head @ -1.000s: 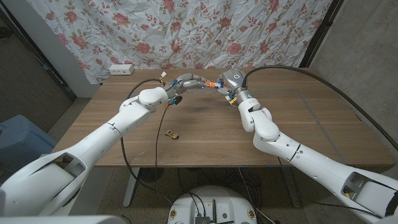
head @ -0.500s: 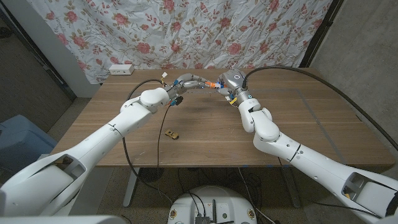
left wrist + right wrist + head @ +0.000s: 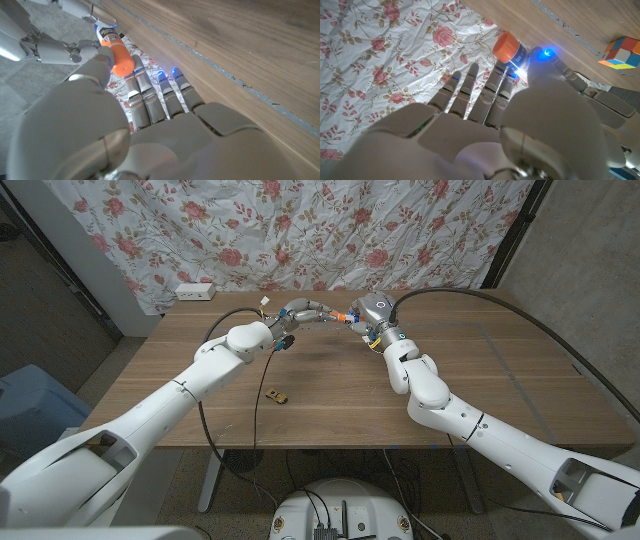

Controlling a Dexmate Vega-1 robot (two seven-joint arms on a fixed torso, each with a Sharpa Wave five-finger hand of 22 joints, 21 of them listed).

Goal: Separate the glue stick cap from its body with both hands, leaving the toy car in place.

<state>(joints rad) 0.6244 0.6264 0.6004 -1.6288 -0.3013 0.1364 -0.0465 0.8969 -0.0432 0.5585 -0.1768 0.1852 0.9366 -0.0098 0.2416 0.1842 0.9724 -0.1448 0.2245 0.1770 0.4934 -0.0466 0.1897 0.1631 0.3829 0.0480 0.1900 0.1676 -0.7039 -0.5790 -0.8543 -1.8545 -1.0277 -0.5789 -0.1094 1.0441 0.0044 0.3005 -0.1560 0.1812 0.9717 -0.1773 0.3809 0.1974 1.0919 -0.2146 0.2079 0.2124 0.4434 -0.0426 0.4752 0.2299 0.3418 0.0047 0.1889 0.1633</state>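
The glue stick (image 3: 341,317), orange with a white and blue label, hangs above the far middle of the table between my two hands. My left hand (image 3: 305,311) pinches its orange end (image 3: 118,54) from one side in the left wrist view. My right hand (image 3: 370,313) grips the labelled end, and in the right wrist view the glue stick (image 3: 512,50) sits between its thumb and fingers (image 3: 497,85). Cap and body look joined. The small toy car (image 3: 277,394) lies on the table nearer to me, apart from both hands.
A wooden table (image 3: 330,405) spreads in front of me, with a floral curtain (image 3: 330,230) behind it. A white power strip (image 3: 195,291) lies at the far left corner. A coloured puzzle cube (image 3: 620,52) rests on the table in the right wrist view.
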